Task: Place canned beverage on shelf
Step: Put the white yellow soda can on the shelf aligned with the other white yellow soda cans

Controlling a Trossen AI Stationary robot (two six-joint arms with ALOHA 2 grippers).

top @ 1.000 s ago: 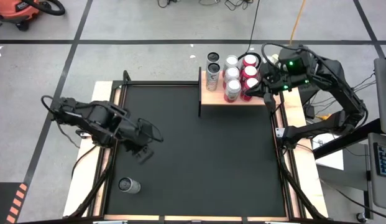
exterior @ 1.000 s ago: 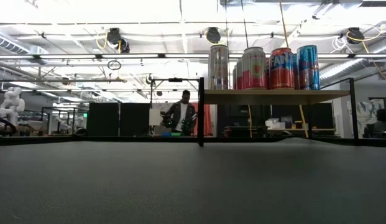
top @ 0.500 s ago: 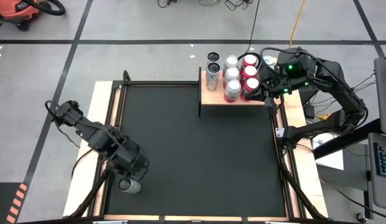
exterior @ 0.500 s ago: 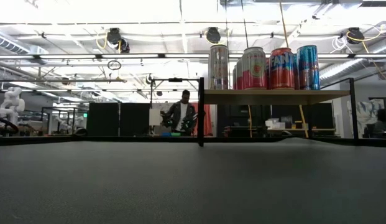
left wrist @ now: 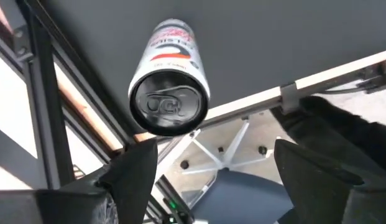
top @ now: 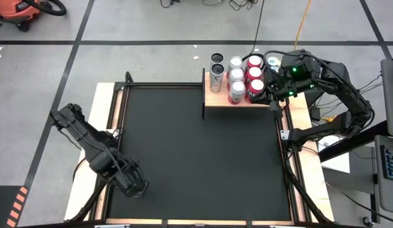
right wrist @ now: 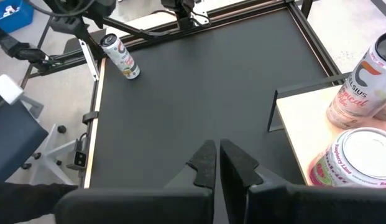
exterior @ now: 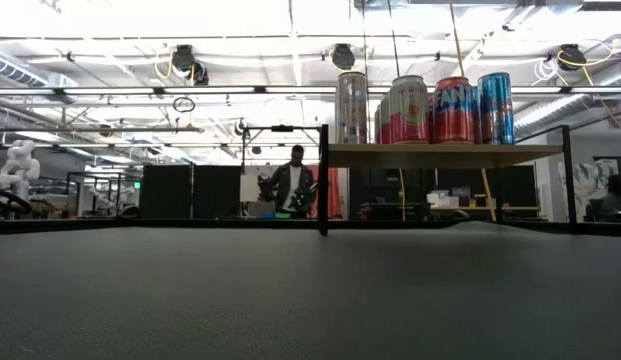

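Left tool, fingers spread, lines up on the rigid, slick can standing at the worktop's seven o'clock; grasp mid-body.

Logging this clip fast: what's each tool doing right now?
Left tool: open, above the standing can, holding nothing.
Right tool: closed, empty, beside the shelf.
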